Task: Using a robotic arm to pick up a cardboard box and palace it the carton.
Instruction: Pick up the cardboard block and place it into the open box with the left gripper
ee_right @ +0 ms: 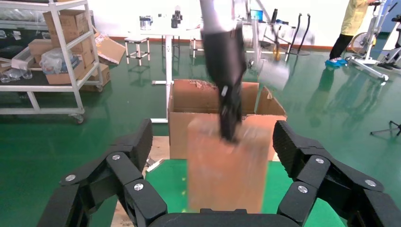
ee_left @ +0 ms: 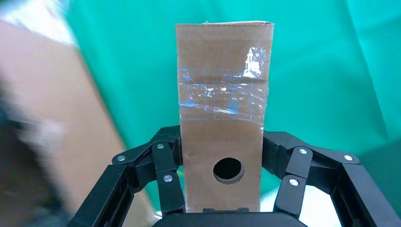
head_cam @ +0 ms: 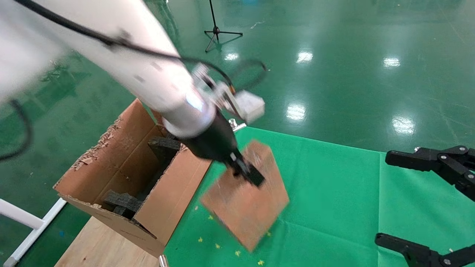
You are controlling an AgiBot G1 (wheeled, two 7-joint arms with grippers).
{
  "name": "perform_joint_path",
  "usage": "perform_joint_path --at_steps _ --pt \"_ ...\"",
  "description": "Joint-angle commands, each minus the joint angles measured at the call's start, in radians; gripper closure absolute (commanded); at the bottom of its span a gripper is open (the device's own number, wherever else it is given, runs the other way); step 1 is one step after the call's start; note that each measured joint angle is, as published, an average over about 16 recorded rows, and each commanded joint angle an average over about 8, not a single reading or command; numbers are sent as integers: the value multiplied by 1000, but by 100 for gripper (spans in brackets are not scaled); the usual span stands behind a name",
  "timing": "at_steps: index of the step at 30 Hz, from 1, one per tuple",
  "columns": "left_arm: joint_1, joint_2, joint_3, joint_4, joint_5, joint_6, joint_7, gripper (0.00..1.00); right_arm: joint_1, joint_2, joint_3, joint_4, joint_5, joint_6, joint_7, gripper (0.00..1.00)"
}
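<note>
The white robotic arm (head_cam: pixel 148 74) is my left arm. Its black left gripper (head_cam: pixel 246 172) is shut on the cardboard box (head_cam: pixel 246 205), held tilted in the air above the green cloth, just right of the carton (head_cam: pixel 174 189). In the left wrist view the fingers (ee_left: pixel 165 156) press both sides of the taped box (ee_left: pixel 222 94), its round hole facing the camera. The carton stands open with ragged flaps and black foam blocks (head_cam: pixel 163 146) inside. My right gripper (head_cam: pixel 382 198) is open and empty at the right edge; its view shows the box (ee_right: pixel 227 170) before the carton (ee_right: pixel 189 101).
A green cloth (head_cam: pixel 334 193) covers the table. The carton rests on a wooden board (head_cam: pixel 96 244) beside a white tube frame (head_cam: pixel 33 230). A tripod (head_cam: pixel 217 31) stands on the green floor beyond. A shelf cart (ee_right: pixel 52 56) with boxes stands far behind.
</note>
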Motion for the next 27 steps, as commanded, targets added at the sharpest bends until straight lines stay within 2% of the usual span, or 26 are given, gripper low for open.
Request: perform_joint_path --at_steps 1,8,16,21,27 --pt "-29 -45 -14 -4 -1 -6 50 100 0 0 0 0 0 0 0 0" --pt "-191 -233 -85 65 28 6 314 100 0 0 -1 0 0 0 0 0" --pt "-327 -294 -79 315 143 43 572 100 0 0 -1 0 1 0 -1 0" --pt "-304 -300 -34 490 189 48 710 100 0 1 -1 0 1 0 -1 0" --pt "-214 -285 6 717 164 44 854 100 1 1 -2 0 1 1 -1 0"
